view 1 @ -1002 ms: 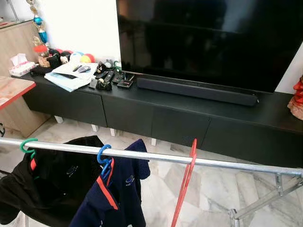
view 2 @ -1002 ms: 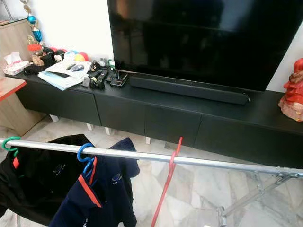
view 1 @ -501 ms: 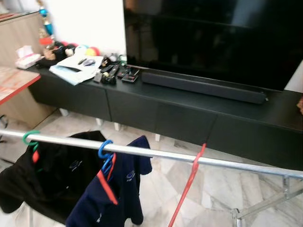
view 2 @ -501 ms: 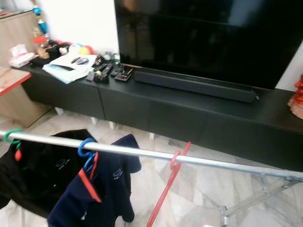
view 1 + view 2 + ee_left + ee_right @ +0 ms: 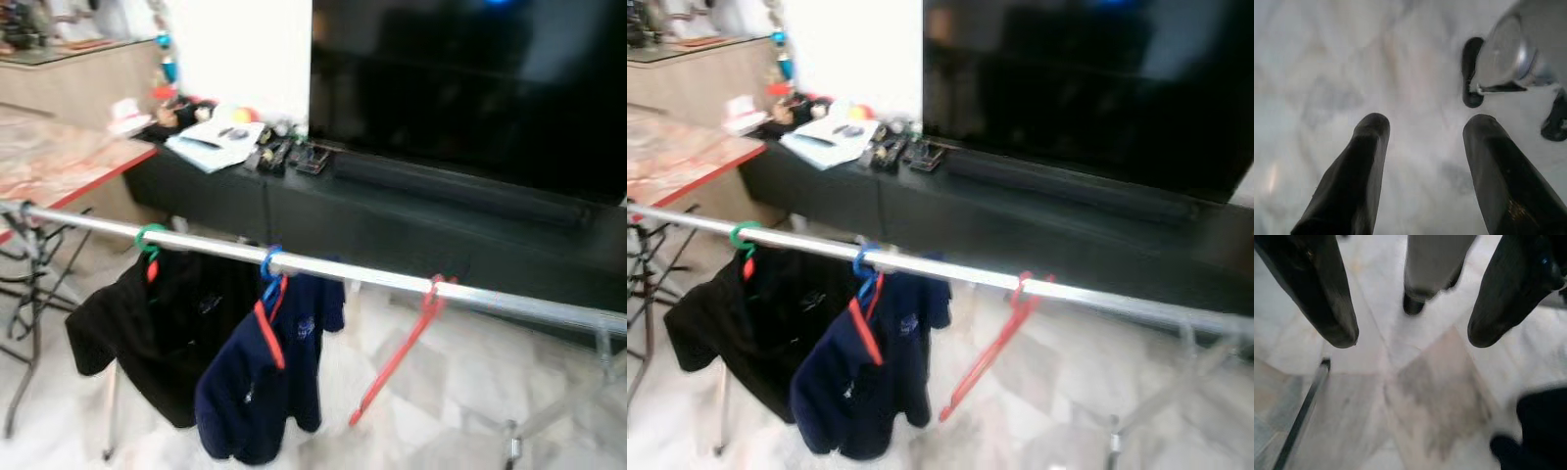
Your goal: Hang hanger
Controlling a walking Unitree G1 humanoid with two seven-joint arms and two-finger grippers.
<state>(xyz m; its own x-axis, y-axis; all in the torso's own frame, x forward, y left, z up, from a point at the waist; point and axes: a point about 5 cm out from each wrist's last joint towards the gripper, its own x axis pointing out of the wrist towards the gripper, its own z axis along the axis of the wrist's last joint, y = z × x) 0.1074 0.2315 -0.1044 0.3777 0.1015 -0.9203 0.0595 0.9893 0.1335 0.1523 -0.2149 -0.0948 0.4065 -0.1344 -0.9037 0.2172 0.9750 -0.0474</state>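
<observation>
Black-fingered left claw [image 5: 1425, 125] and right claw [image 5: 1413, 338] both hang released, empty, above marble floor [image 5: 1317, 63].

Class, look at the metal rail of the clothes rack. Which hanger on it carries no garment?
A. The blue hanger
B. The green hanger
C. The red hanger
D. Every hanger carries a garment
C. The red hanger hangs bare from the rail, while the green hanger holds a black garment and the blue hanger holds a navy garment with red trim.
</observation>
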